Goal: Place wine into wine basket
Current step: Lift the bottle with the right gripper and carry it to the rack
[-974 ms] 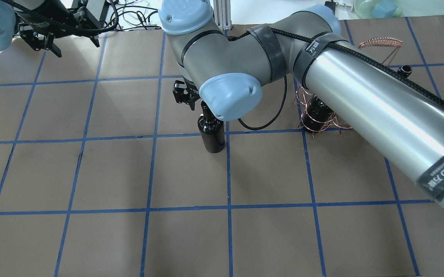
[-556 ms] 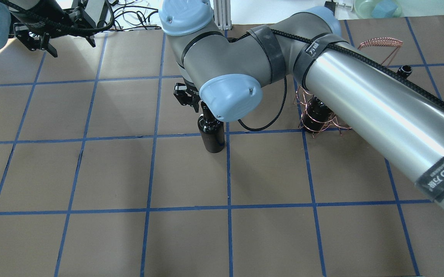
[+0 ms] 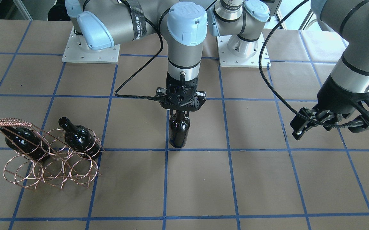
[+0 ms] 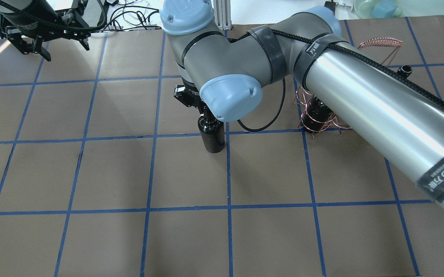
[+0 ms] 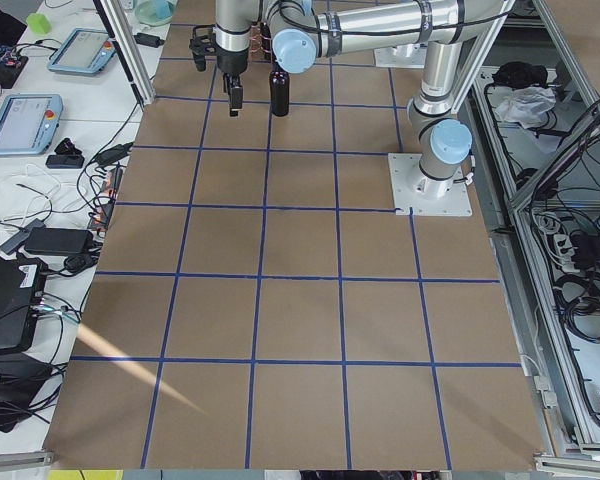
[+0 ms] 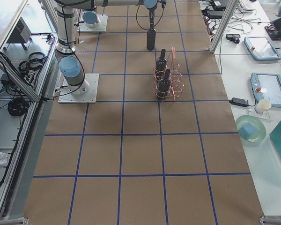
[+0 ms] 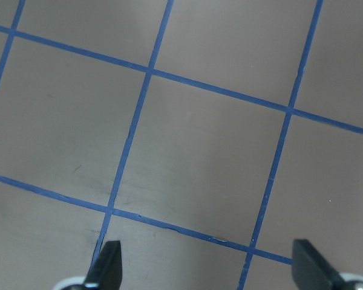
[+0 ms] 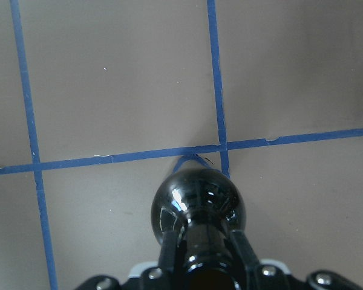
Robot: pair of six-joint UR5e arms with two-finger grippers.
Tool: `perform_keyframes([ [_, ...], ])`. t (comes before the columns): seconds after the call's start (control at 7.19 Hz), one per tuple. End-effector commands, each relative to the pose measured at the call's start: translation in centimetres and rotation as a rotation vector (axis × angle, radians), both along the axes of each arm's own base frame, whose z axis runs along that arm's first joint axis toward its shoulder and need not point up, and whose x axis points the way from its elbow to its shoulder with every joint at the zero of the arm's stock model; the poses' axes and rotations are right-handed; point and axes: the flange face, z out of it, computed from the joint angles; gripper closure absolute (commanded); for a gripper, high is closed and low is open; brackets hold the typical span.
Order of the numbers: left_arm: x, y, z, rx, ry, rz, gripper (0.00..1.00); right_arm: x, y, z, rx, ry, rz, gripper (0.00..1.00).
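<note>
The wine bottle [image 3: 179, 132] is glossy black and stands upright on the brown table near its middle; it also shows in the overhead view [image 4: 212, 134]. My right gripper [image 3: 180, 112] points straight down and is closing on its slim neck. The right wrist view shows the fingers [image 8: 169, 248] on both sides of the neck, above the bottle's shoulder [image 8: 198, 202]. The copper wire wine basket [image 3: 50, 166] stands off to my right and holds two look-alike bottles [image 3: 79, 137] in its upper hoops. My left gripper [image 3: 328, 127] is open and empty, high over bare table [image 7: 206, 275].
The basket's braided handle [image 4: 381, 42] shows past my right arm, which hides most of the basket in the overhead view. Blue tape lines grid the brown table [image 4: 191, 238]. Cables [image 4: 129, 15] lie at the far edge. Tablets and a bowl [image 6: 250, 129] sit on a side bench.
My left gripper has barely moved. My right gripper is closing in around the bottle's neck. The bottle has stayed in place.
</note>
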Motion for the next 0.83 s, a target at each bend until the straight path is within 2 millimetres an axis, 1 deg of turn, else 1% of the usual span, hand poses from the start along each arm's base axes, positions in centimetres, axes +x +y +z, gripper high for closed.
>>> perform_keyframes([
  [0.0,0.8,0.6,0.7,-0.003,-0.006,0.012,0.0,-0.1,0.2,0.4,-0.004,-0.006,0.005,1.0],
  [0.14,0.8,-0.1,-0.6,0.02,0.003,0.011,0.0,-0.8,0.0,1.7,-0.021,-0.011,0.006,1.0],
  [0.28,0.8,-0.1,-0.8,0.024,0.005,0.009,0.0,-3.6,0.0,5.2,-0.062,-0.023,-0.008,1.0],
  [0.42,0.6,0.0,-1.1,0.03,0.007,0.006,0.0,-7.5,0.9,7.2,0.012,0.021,-0.03,1.0],
  [0.56,0.4,0.7,-0.7,0.031,0.002,0.004,0.0,-11.3,2.0,9.6,0.054,0.052,0.049,1.0],
  [0.7,0.4,1.2,-0.5,0.033,-0.003,-0.017,0.0,-16.1,2.1,11.7,0.078,0.057,0.042,1.0],
])
